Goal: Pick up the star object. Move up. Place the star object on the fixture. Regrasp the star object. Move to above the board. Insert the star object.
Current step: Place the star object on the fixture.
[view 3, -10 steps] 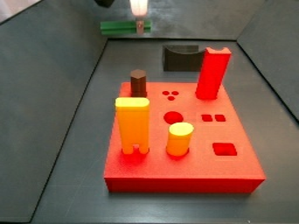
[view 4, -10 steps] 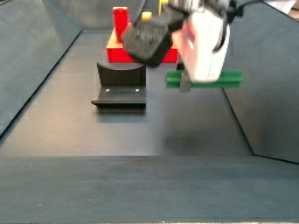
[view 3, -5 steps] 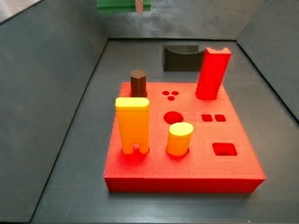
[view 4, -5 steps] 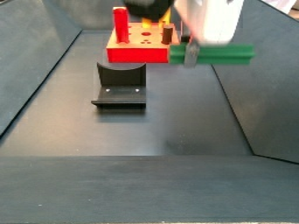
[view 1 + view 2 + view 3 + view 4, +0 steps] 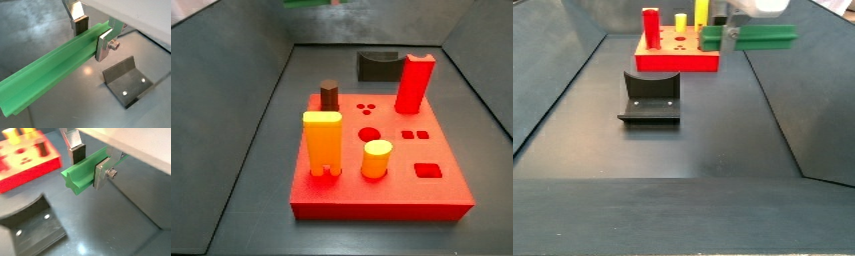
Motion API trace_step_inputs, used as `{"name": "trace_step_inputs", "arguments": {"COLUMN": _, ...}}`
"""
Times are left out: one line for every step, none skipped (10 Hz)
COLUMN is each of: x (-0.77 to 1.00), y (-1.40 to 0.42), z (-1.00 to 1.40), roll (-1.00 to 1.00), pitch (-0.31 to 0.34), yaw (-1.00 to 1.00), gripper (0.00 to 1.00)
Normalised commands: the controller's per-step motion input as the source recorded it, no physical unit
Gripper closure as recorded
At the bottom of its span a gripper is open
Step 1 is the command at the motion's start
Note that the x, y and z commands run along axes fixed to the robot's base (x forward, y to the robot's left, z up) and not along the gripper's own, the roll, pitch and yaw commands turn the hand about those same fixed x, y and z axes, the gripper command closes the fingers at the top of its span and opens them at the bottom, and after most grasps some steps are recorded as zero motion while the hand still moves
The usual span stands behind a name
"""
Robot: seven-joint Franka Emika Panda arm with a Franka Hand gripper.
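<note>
Nearest, the dark notched fixture sits empty. High above it, the gripper has risen further, fingers clamping the long green star-ended bar; beyond, the red holed board waits. Lift done, placing follows.

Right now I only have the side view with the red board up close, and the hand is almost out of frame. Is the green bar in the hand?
Observer: Yes. In both wrist views the hand is shut on the long green star-ended bar.
Operator: Gripped where?
Observer: Close to one end; a wrist view shows the silver fingers just behind the star face.
Operator: Over the fixture?
Observer: No. A side view shows the hand high beside the flat red board, clear of the dark L-shaped fixture.
</note>
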Motion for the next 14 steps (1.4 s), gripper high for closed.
{"name": "trace_step_inputs", "arguments": {"x": 1.00, "y": -0.22, "z": -0.11, "roll": 0.00, "pitch": 0.005, "yaw": 1.00, "gripper": 1.00}}
{"name": "trace_step_inputs", "arguments": {"x": 1.00, "y": -0.21, "z": -0.11, "roll": 0.00, "pitch": 0.007, "yaw": 1.00, "gripper": 1.00}}
{"name": "trace_step_inputs", "arguments": {"x": 1.00, "y": -0.18, "z": -0.10, "roll": 0.00, "pitch": 0.008, "yaw": 1.00, "gripper": 1.00}}
{"name": "trace_step_inputs", "arguments": {"x": 1.00, "y": -0.16, "z": -0.10, "roll": 0.00, "pitch": 0.010, "yaw": 1.00, "gripper": 1.00}}
{"name": "trace_step_inputs", "arguments": {"x": 1.00, "y": -0.14, "z": -0.09, "roll": 0.01, "pitch": 0.015, "yaw": 1.00, "gripper": 1.00}}
{"name": "trace_step_inputs", "arguments": {"x": 1.00, "y": -0.12, "z": -0.08, "roll": 0.01, "pitch": 0.019, "yaw": 1.00, "gripper": 1.00}}
{"name": "trace_step_inputs", "arguments": {"x": 1.00, "y": -0.10, "z": -0.07, "roll": 0.01, "pitch": 0.023, "yaw": 1.00, "gripper": 1.00}}
{"name": "trace_step_inputs", "arguments": {"x": 1.00, "y": -0.08, "z": -0.06, "roll": 0.02, "pitch": 0.031, "yaw": 1.00, "gripper": 1.00}}
{"name": "trace_step_inputs", "arguments": {"x": 1.00, "y": -0.07, "z": -0.06, "roll": 0.02, "pitch": 0.039, "yaw": 1.00, "gripper": 1.00}}
{"name": "trace_step_inputs", "arguments": {"x": 0.92, "y": -0.05, "z": -0.04, "roll": 0.02, "pitch": 0.048, "yaw": 1.00, "gripper": 1.00}}
{"name": "trace_step_inputs", "arguments": {"x": 0.79, "y": -0.03, "z": -0.03, "roll": 0.03, "pitch": 0.064, "yaw": 1.00, "gripper": 1.00}}
{"name": "trace_step_inputs", "arguments": {"x": 0.69, "y": -0.02, "z": -0.02, "roll": 0.04, "pitch": 0.080, "yaw": 1.00, "gripper": 1.00}}
{"name": "trace_step_inputs", "arguments": {"x": 0.55, "y": 0.13, "z": 0.34, "roll": -0.85, "pitch": 0.201, "yaw": 1.00, "gripper": 1.00}}
{"name": "trace_step_inputs", "arguments": {"x": 0.42, "y": 0.13, "z": 0.34, "roll": -1.00, "pitch": 0.250, "yaw": 1.00, "gripper": 1.00}}
